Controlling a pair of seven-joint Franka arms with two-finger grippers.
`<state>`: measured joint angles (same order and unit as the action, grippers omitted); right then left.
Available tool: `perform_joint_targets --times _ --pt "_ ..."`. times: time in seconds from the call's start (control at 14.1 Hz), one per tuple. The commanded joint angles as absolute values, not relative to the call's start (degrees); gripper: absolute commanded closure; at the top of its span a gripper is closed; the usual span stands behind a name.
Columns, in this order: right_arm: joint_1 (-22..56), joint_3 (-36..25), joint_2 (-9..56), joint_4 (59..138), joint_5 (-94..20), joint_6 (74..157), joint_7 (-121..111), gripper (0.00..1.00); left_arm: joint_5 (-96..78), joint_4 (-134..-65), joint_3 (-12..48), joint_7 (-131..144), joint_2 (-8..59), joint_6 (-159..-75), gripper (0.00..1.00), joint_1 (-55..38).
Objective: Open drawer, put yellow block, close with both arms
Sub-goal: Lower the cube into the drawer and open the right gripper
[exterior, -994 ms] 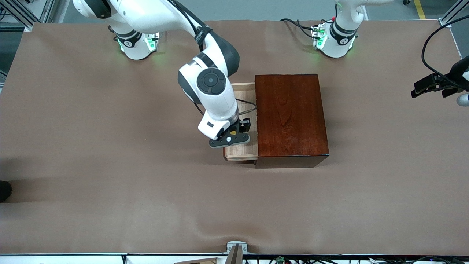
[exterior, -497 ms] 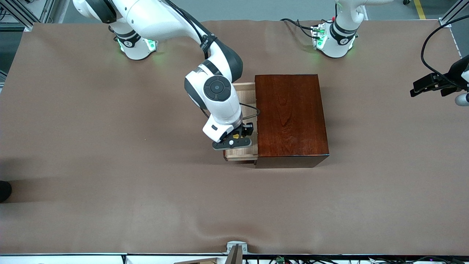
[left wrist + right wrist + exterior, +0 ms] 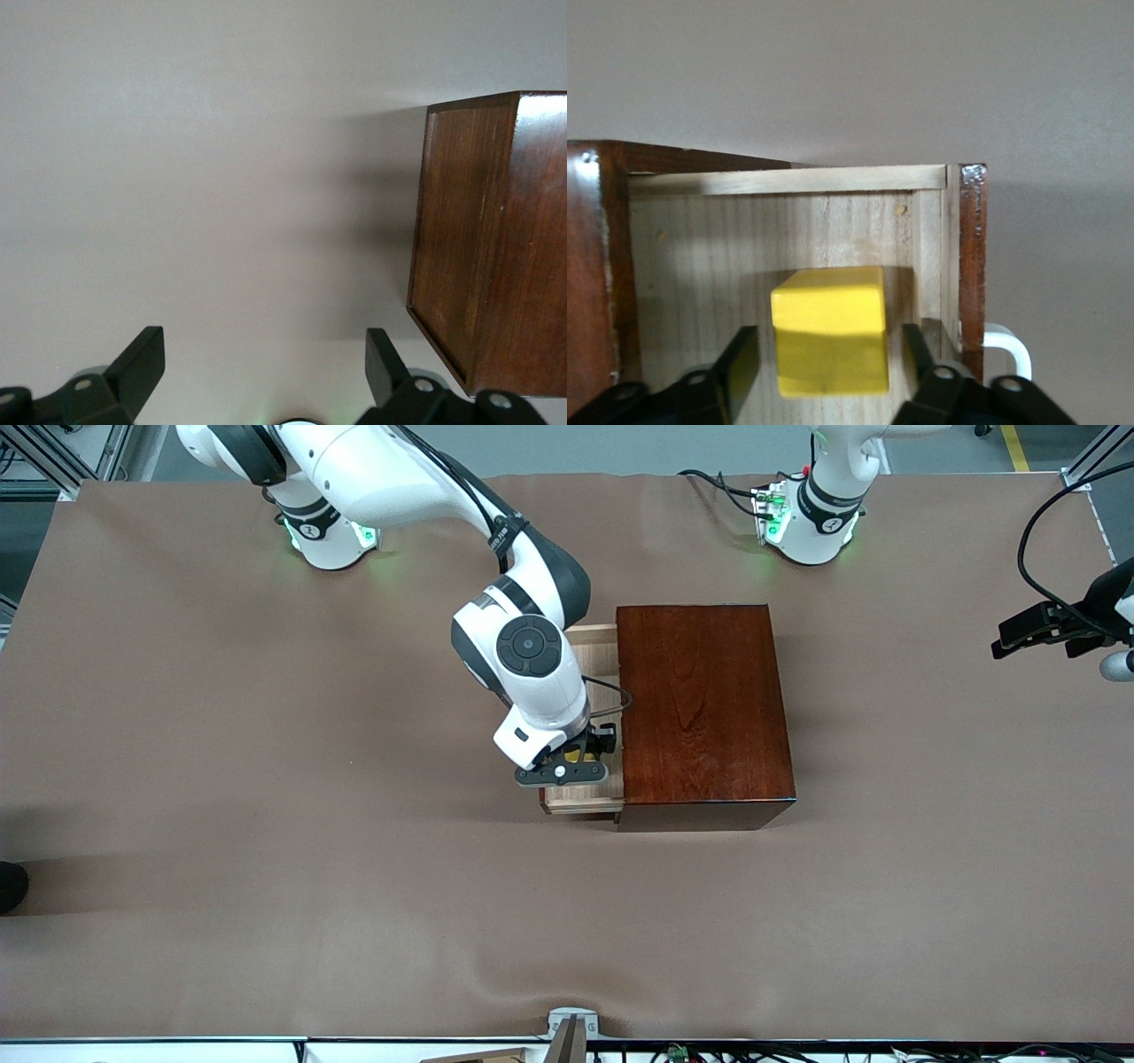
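The drawer [image 3: 588, 652] stands pulled out of the dark wooden box [image 3: 700, 708] toward the right arm's end of the table. The yellow block [image 3: 574, 757] rests on the drawer's pale floor [image 3: 700, 266]. My right gripper [image 3: 576, 766] is down inside the drawer, open, with one finger on each side of the block [image 3: 829, 329] and a gap at both sides. The white handle [image 3: 1007, 342] shows just outside the drawer front. My left gripper [image 3: 1054, 633] waits open in the air over the left arm's end of the table, holding nothing, and sees the box [image 3: 483, 257] from the side.
Brown cloth [image 3: 266, 824] covers the table. The two arm bases [image 3: 330, 536] [image 3: 806, 522] stand along the table edge farthest from the front camera. A small metal bracket [image 3: 571, 1027] sits at the edge nearest that camera.
My right gripper moved a little toward the box and lower into the drawer. Its fingers then parted and let go of the yellow block. The left arm has not moved.
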<state>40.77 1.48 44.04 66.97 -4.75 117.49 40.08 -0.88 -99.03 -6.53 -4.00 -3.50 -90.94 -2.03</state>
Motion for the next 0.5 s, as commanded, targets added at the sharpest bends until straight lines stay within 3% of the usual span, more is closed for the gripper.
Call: perform_joint_targets --times 0.0,0.43 --pt "41.22 1.14 43.16 65.3 -5.89 114.28 41.48 0.0 -1.76 -98.79 -6.24 -3.69 -3.69 -90.18 0.0 -1.58" --pt "40.34 1.32 35.09 64.6 -5.8 102.15 41.48 0.0 -1.67 -98.7 -6.24 -3.69 -3.69 -90.18 0.0 -1.58"
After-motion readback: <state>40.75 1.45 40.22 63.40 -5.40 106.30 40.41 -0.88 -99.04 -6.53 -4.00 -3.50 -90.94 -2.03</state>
